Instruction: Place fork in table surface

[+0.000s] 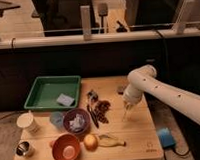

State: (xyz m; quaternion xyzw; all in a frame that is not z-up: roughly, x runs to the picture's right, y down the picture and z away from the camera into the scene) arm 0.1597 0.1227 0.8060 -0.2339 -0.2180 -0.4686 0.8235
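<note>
My gripper hangs from the white arm over the right half of the pale wooden table surface. It points down and is shut on the fork, a slim pale sliver that sticks out below it with its tip above the wood. A small square mark sits at the table's near right corner. The darker black-handled utensil lies left of the gripper, beside the purple bowl.
A green tray with a blue sponge stands at the back left. A brown clump, orange bowl, round fruit, banana peel, white cup and metal cup fill the left half. A blue object lies off the table's right edge.
</note>
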